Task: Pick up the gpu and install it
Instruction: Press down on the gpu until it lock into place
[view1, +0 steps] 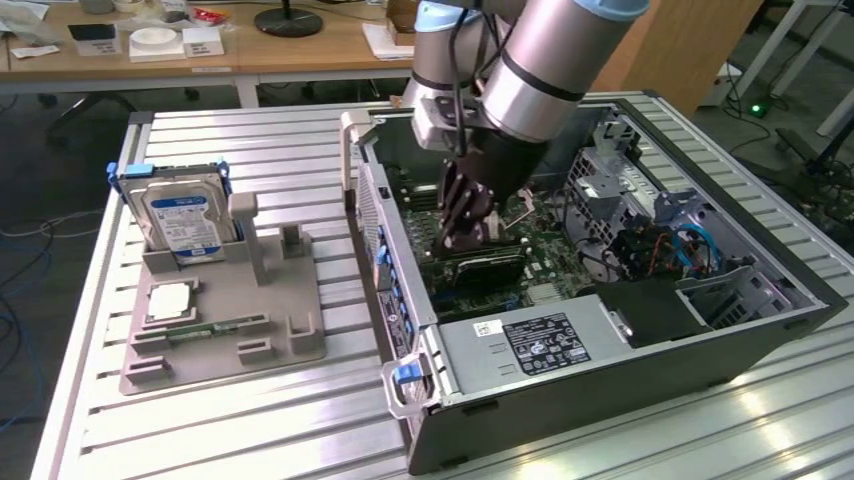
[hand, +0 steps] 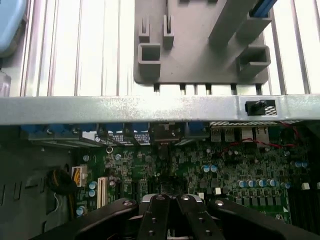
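A ribbed aluminium counter (view1: 267, 140) stands on a grey floor (view1: 54, 180) with cables trailing along it. Behind it runs a wooden desk (view1: 307, 50) bearing papers, small boxes and a round black lamp base (view1: 288, 20).

Open computer case (view1: 641, 330) lying on a slatted metal table (view1: 267, 420), its motherboard (view1: 547, 250) exposed and a labelled power supply (view1: 534, 345) at its near end. On the exterior view's left, a grey holder tray (view1: 220, 320) carries an upright hard drive (view1: 180, 222) with a blue-white label, a flat square chip (view1: 174, 300) and a narrow green memory stick (view1: 220, 327). Behind the table stands a wooden desk (view1: 267, 55).
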